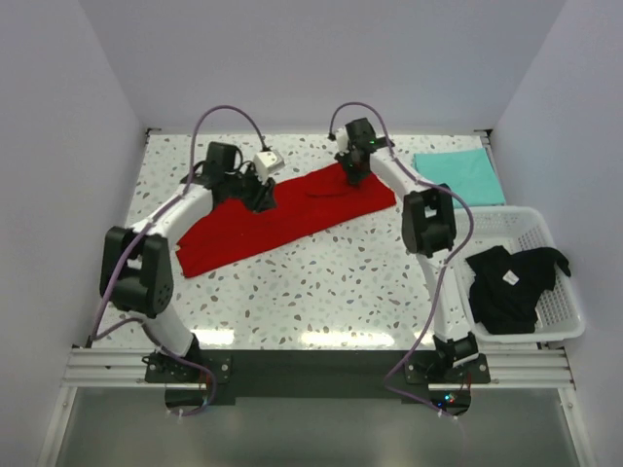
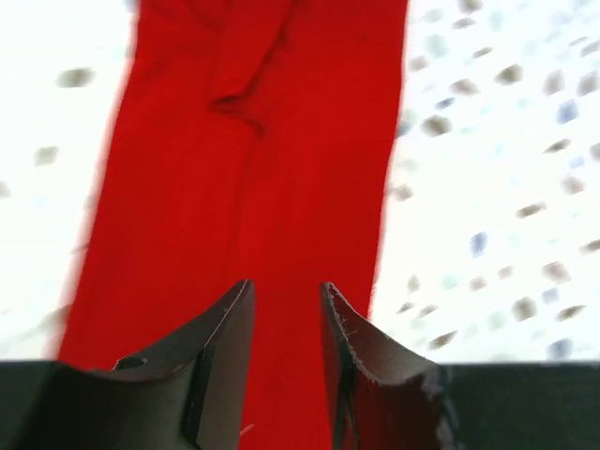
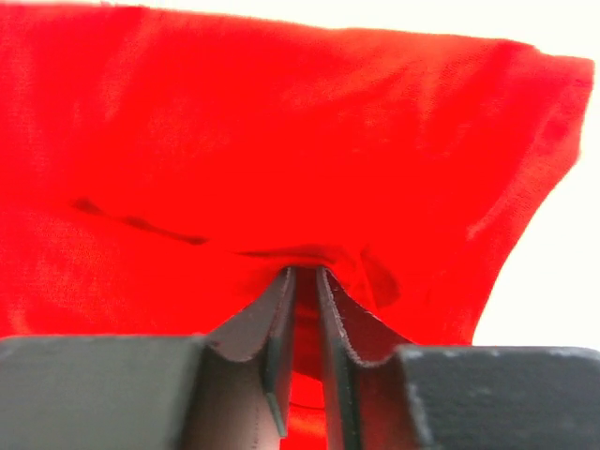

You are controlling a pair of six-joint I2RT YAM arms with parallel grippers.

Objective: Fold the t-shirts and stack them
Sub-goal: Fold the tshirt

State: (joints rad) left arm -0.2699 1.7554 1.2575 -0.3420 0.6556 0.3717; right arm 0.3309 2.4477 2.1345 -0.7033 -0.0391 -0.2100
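Observation:
The red t-shirt (image 1: 253, 229) lies folded into a long strip, slanting from the near left to the far right of the speckled table (image 1: 321, 282). My left gripper (image 1: 263, 199) hovers over its middle. In the left wrist view this gripper (image 2: 286, 286) is open above the red cloth (image 2: 253, 187), with nothing between its fingers. My right gripper (image 1: 352, 177) sits on the strip's far right part. Seen from the right wrist, that gripper (image 3: 305, 272) pinches a small fold of the red cloth (image 3: 281, 141). The mint-teal t-shirt (image 1: 459, 175) lies folded flat at the back right. The black t-shirt (image 1: 506, 282) lies crumpled in the basket.
A white lattice basket (image 1: 555, 297) stands at the right edge of the table, beside the right arm. White walls close in the table on the left, back and right. The arm bases are bolted along the near edge.

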